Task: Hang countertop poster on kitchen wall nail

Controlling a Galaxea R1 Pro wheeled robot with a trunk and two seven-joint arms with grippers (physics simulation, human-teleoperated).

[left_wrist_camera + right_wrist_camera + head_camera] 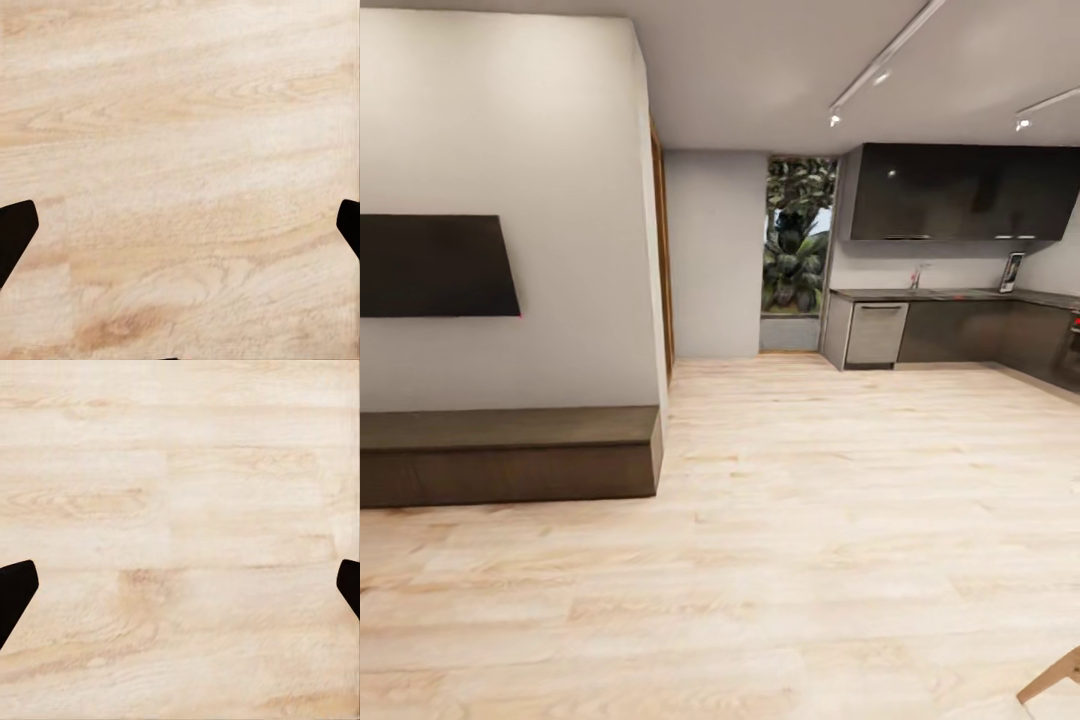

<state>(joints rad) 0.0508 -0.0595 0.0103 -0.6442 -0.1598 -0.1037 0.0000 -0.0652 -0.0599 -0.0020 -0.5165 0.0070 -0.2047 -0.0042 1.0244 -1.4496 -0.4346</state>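
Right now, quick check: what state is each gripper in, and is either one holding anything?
Left gripper: open, fingers wide apart, nothing between them, only wood floor beyond.
Right gripper: open, fingers wide apart, holding nothing.

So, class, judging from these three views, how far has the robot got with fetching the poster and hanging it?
Nothing looks done yet. The poster stands on the kitchen countertop, far across the wood floor. In hand: nothing; the left gripper and right gripper are open over bare planks. Left: drive to the kitchen, pick up the poster, then hang it on a wall nail, too small to make out here.
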